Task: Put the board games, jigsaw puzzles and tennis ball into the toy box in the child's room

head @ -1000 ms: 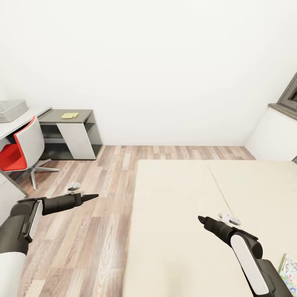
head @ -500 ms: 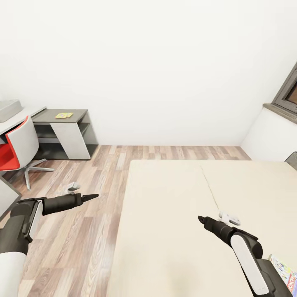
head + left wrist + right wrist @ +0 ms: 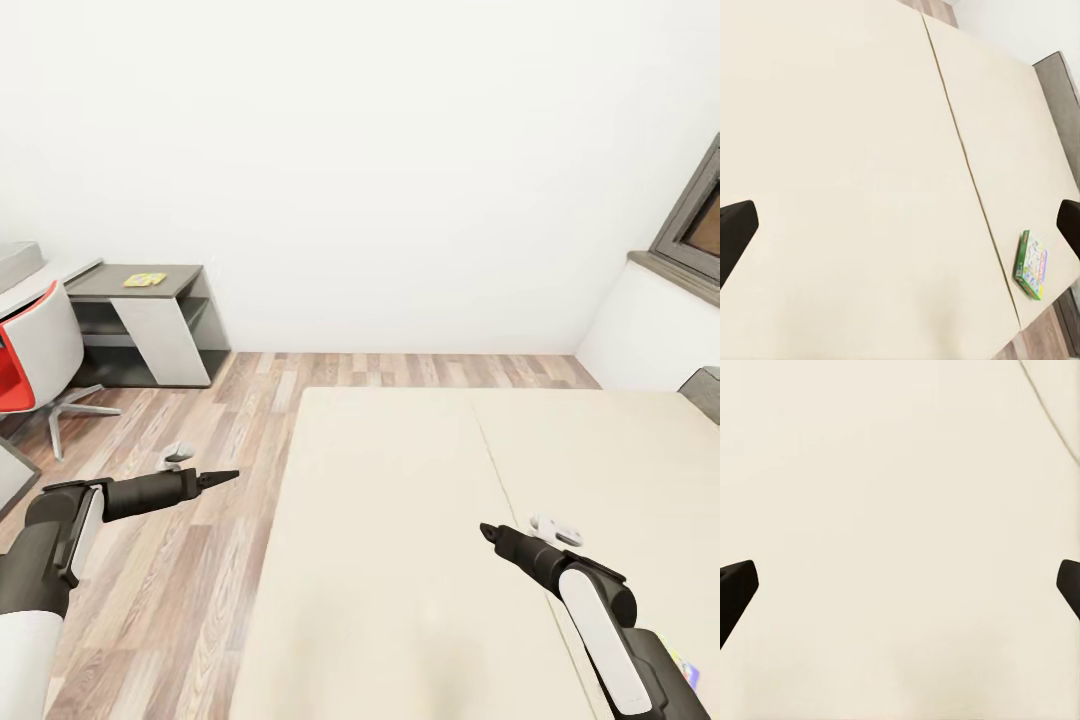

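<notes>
Both arms (image 3: 70, 530) are dark grey with white side panels, each tapering to a slim black pincer (image 3: 487, 535).

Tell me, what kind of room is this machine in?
Probably a child's bedroom: a wide bed with two cream mattresses, a low grey angular desk against the plain white wall, and a colourful green-edged board game box lying on the bed.

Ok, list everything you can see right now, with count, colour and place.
Bed: one, two cream mattresses, ahead.
Board game: one, green-edged colourful box, on the bed near its edge.
Table: one, dark grey top, by the far wall.
Flat toy: one, yellow-green, on the table.
Chair: one, red and white, beside the table.
Window: one, dark frame, far right.
Left end effector: black, open, over the floor.
Right end effector: black, open, over the bed.
</notes>
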Controlling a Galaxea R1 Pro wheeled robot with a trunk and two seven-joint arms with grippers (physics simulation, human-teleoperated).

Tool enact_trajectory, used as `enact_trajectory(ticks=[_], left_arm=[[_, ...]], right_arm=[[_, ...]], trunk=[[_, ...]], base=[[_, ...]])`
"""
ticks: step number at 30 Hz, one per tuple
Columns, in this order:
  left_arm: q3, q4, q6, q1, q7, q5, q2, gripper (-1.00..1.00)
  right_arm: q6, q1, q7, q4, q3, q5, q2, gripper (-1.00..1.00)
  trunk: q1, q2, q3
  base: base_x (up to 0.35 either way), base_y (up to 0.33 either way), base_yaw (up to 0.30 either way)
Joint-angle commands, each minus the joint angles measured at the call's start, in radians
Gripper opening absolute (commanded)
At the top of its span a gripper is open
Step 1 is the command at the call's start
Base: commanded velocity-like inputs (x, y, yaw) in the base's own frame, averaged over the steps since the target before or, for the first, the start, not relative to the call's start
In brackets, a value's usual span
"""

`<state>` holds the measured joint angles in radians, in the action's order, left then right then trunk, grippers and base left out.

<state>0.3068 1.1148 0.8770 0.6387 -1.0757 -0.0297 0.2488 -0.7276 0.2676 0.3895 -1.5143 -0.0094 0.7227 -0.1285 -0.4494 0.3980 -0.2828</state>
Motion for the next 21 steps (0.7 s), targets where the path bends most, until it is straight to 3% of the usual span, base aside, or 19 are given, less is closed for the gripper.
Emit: enact_trajectory(ticks=[1,21], left_arm=[[0.002,0.0,0.008,0.001,-0.006,-0.003,0.0,1.0],[0.002,0.0,0.008,0.001,-0.006,-0.003,0.0,1.0]], right_arm=[[-0.003,0.001,0.009,-0.001,0.0,0.011,0.0,1.0],[-0.003,0.001,0.009,-0.001,0.0,0.011,0.0,1.0]], trunk=[[-0.001,0.002,-0.002],[-0.001,0.002,-0.002]], base=[[0.0,-0.034,0.0],[-0.013,-0.006,0.0]])
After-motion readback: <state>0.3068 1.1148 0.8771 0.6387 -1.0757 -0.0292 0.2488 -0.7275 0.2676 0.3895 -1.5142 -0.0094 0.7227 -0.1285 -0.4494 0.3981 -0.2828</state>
